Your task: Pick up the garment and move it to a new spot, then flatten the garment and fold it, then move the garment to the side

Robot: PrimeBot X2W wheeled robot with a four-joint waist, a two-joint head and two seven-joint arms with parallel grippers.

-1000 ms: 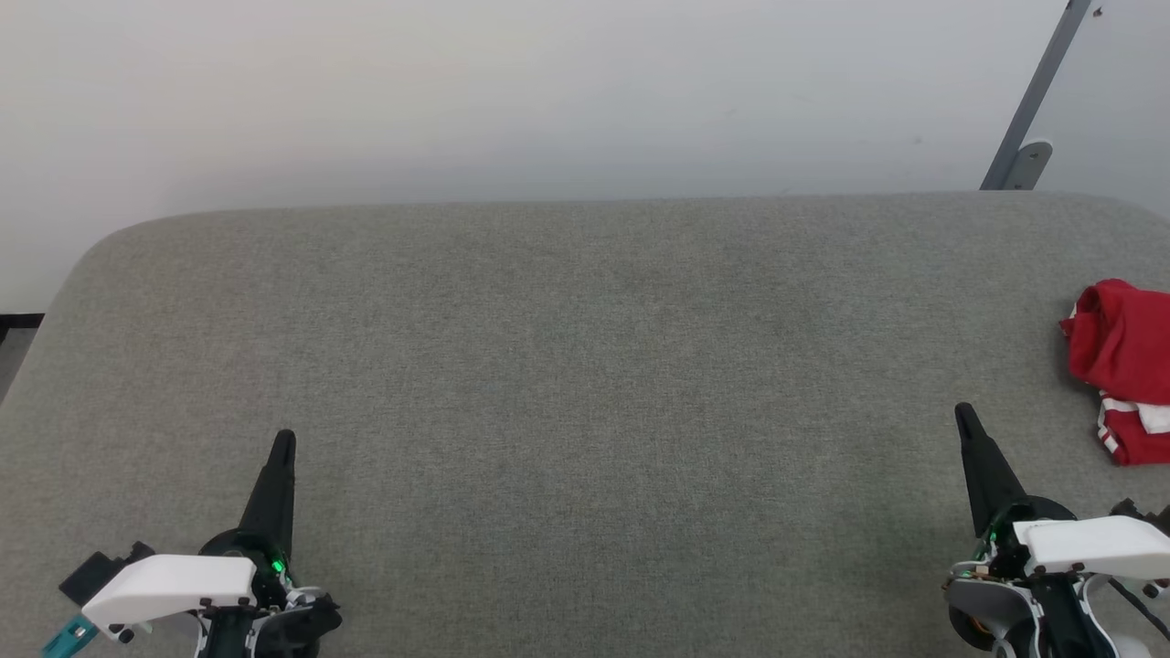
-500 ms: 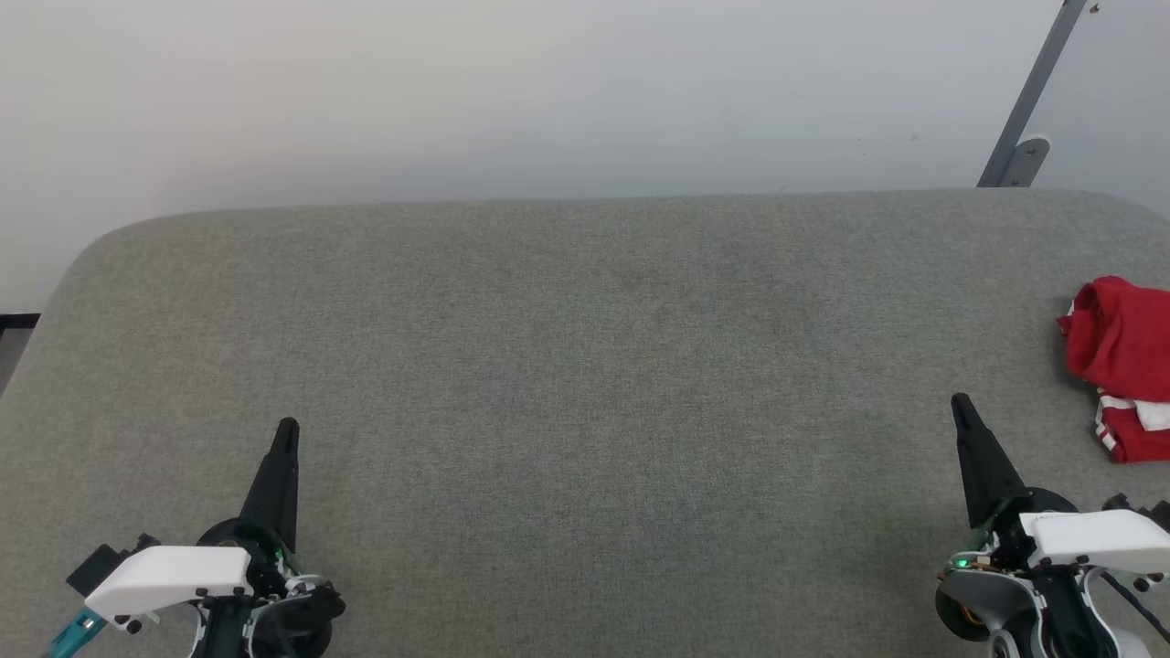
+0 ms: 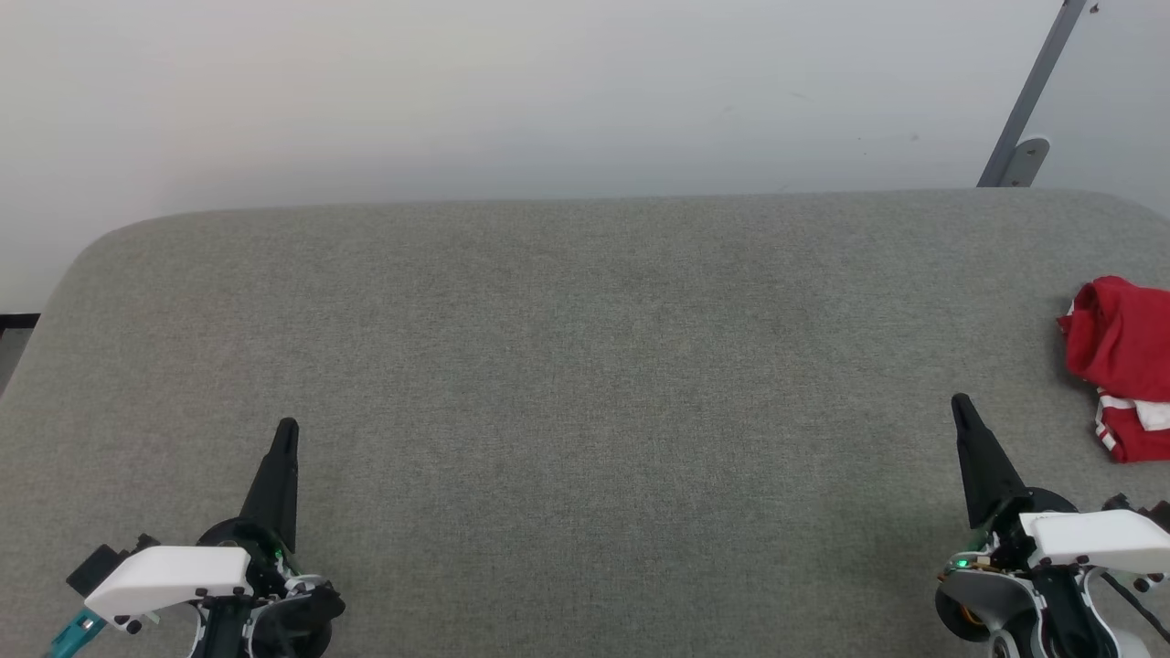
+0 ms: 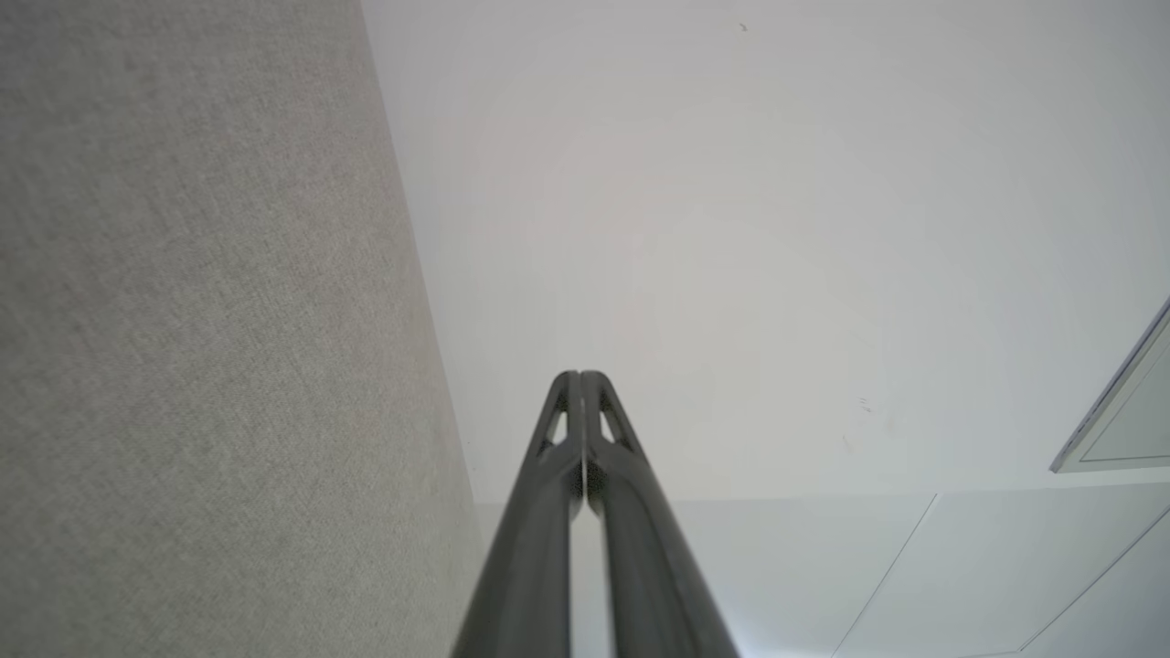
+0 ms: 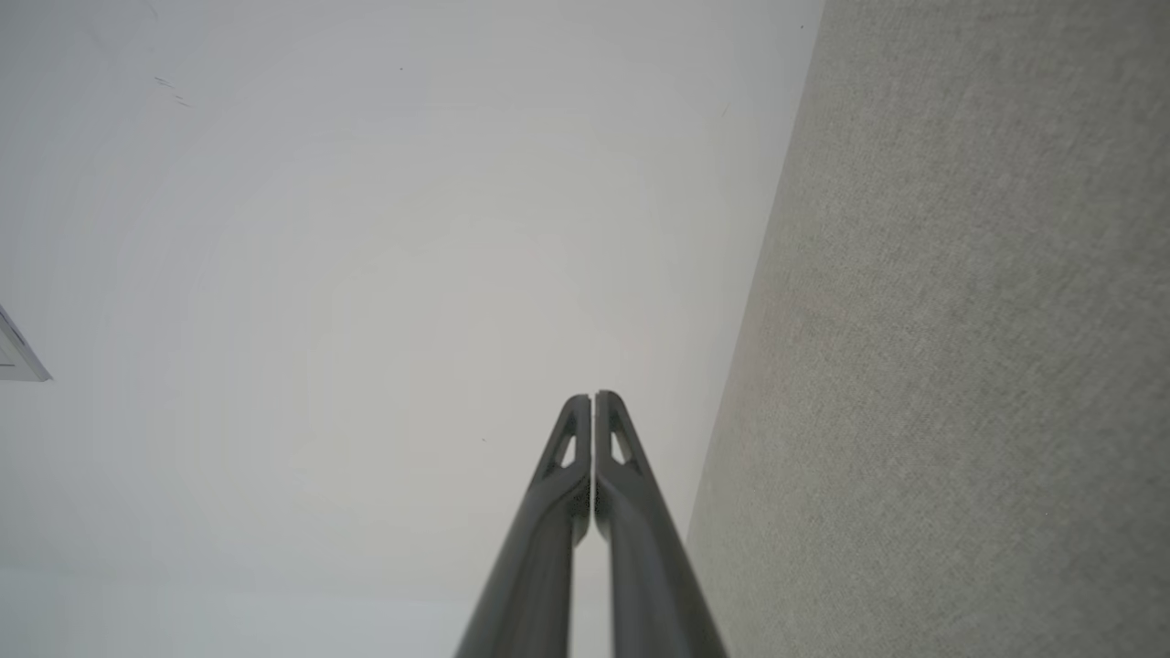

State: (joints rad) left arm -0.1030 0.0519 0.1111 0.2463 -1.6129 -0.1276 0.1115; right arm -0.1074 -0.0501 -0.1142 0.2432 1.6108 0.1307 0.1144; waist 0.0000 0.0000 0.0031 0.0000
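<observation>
I see my left claw (image 3: 286, 431) low at the left of the grey desk (image 3: 585, 347), its fingers pressed together. My right claw (image 3: 960, 407) is low at the right, fingers together too. The red shirt (image 3: 1120, 347) lies bunched at the desk's far right, apart from that claw and cut off by the picture's edge.

Ahead of me: big tabletop (image 3: 585, 366) w/ grey woven fabric cover, far corners rounded. Behind it a plain pale wall (image 3: 457, 91), light soft and even. Far R, a grey metal bar (image 3: 1037, 87) slants up the wall, w/ a rounded bracket (image 3: 1022, 163) at its foot. At L edge, a dark strip (image 3: 18, 321) just past the table. My L wrist cam catches thin panel seams (image 4: 900, 567) and a framed panel (image 4: 1129, 411).
</observation>
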